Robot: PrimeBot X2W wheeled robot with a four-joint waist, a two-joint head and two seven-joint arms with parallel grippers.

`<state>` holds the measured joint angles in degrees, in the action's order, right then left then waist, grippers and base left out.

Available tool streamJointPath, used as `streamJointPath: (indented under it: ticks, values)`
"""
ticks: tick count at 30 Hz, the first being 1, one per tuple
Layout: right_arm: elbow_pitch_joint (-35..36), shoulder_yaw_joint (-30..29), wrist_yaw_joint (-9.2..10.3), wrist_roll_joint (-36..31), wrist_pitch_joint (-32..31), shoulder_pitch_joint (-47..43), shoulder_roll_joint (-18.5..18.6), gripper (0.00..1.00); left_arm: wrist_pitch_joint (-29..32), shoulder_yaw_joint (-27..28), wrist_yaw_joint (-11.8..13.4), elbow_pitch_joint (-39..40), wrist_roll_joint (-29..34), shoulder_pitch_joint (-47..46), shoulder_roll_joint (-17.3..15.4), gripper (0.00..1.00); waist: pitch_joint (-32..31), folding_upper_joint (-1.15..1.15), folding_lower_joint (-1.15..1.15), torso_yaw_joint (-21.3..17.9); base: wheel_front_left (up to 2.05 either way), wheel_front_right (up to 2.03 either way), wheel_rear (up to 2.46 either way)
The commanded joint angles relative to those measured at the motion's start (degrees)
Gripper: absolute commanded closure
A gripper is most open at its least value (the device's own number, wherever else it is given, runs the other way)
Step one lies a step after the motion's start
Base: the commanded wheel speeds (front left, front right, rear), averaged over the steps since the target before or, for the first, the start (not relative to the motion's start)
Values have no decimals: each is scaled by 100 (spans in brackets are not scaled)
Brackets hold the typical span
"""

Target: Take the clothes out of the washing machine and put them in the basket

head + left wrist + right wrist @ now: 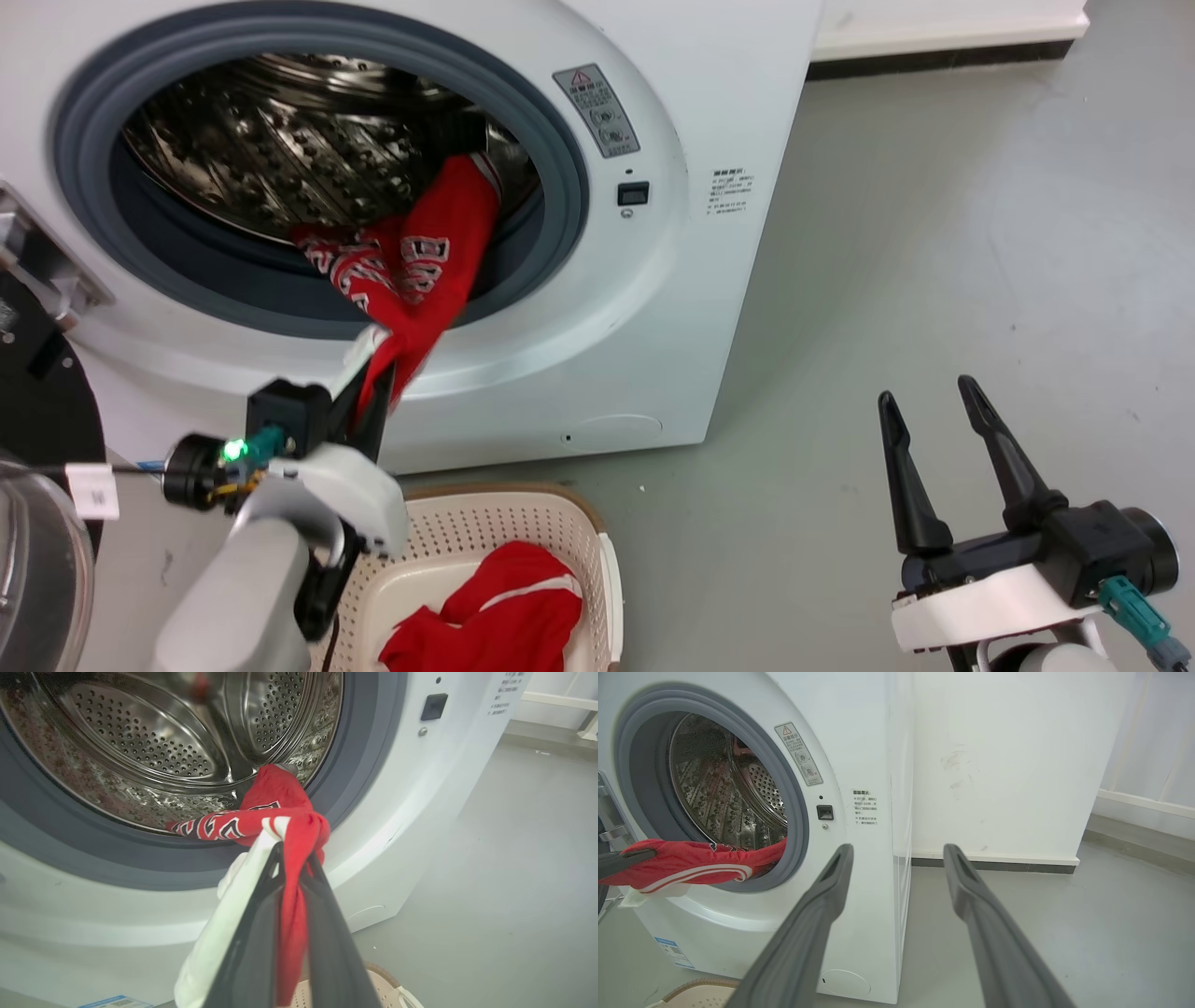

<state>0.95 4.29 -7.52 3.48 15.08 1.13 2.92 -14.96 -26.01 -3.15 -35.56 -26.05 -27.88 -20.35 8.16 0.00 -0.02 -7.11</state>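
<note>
Because the left end effector (296,856) is pinched on a thin fold of the lettered red shirt (429,252), whose bulk trails over the grey seal (79,140) into the washing machine (672,299), the cloth may slip free or snag. Other red garment (509,611) lies in the basket (560,509). Right end effector (934,411) spread wide, empty.

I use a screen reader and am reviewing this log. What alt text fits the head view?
The left gripper pinches a red lettered garment stretched out of the open washing machine, above a basket holding another red garment. The right gripper hangs open over the grey floor.
</note>
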Motion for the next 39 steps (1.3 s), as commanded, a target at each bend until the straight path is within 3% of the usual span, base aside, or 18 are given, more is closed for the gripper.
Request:
streamJointPath:
  ticks: [1,13,20,27,39]
  values:
    - [-20,3,5,-32,14,-77,-8,0,4,-13,55,141,-14,163,-46,100,-119,0,2,31,0,0,0]
    - [-72,-23,5,-41,14,-450,-8,0,659,-204,685,2418,10,1745,-398,100,-582,0,2,112,0,0,0]
    - [-58,0,5,-52,14,-455,-8,0,944,-283,888,3114,-28,2187,-503,100,-595,0,2,149,0,0,0]
    - [-8,33,5,-82,13,-252,-8,0,823,-412,814,2665,-134,2192,-300,100,-277,0,2,58,0,0,0]
    - [116,-14,5,-42,13,337,-9,0,366,-413,409,671,-273,1361,84,100,757,0,2,-205,0,0,0]
